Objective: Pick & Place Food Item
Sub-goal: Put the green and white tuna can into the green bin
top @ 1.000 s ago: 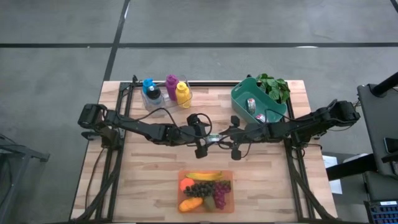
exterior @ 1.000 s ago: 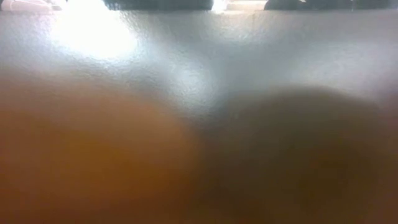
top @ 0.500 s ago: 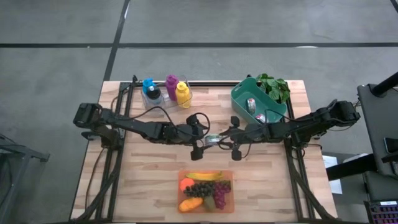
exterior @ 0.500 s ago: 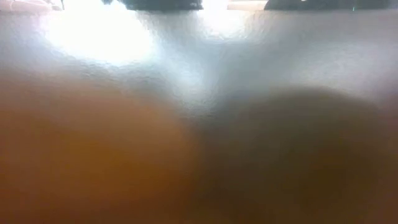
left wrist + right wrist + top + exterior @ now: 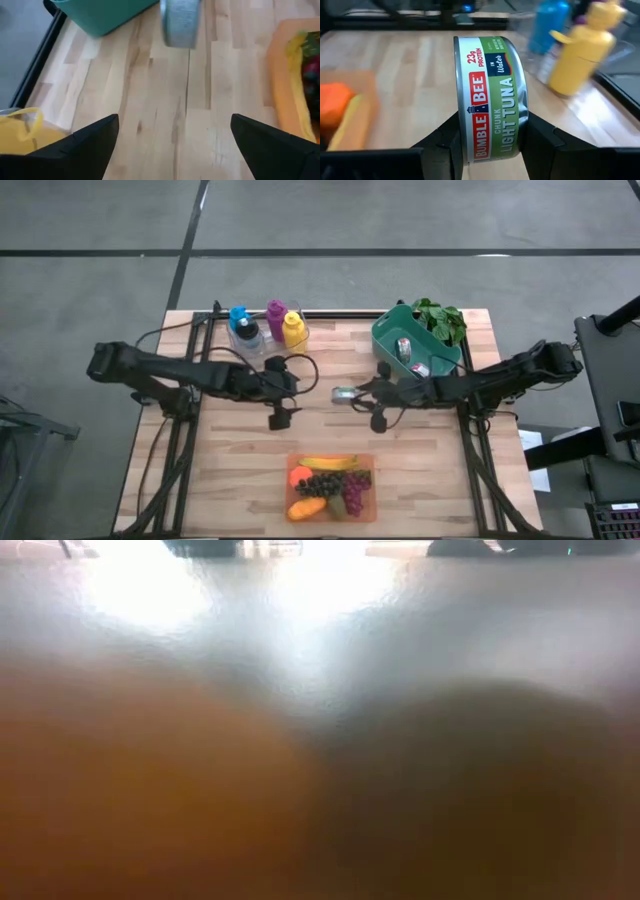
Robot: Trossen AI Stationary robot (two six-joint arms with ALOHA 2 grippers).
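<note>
A tuna can with a green and white label hangs over the middle of the table, and my right gripper is shut on it. The high view shows the can at the tip of the right arm, and the left wrist view shows the can farther off. My left gripper stands open left of the can, a gap of bare table between them, with nothing between its fingers. My right gripper pinches the can between its two fingers, one on each flat end. The fingers come from the table's right, nearly level and slanting a little down. The can stands on edge, label band toward the wrist camera, lifted clear of the table.
A green basket with cans and leafy greens stands at the far right. Coloured bottles stand in a clear holder at the far edge. An orange tray of fruit lies near the front edge and blocks the low view with blur.
My left gripper has drawn back from the can toward the table's left edge and risen a little, staying open. The can stays where it was in my right gripper, which has kept its place.
</note>
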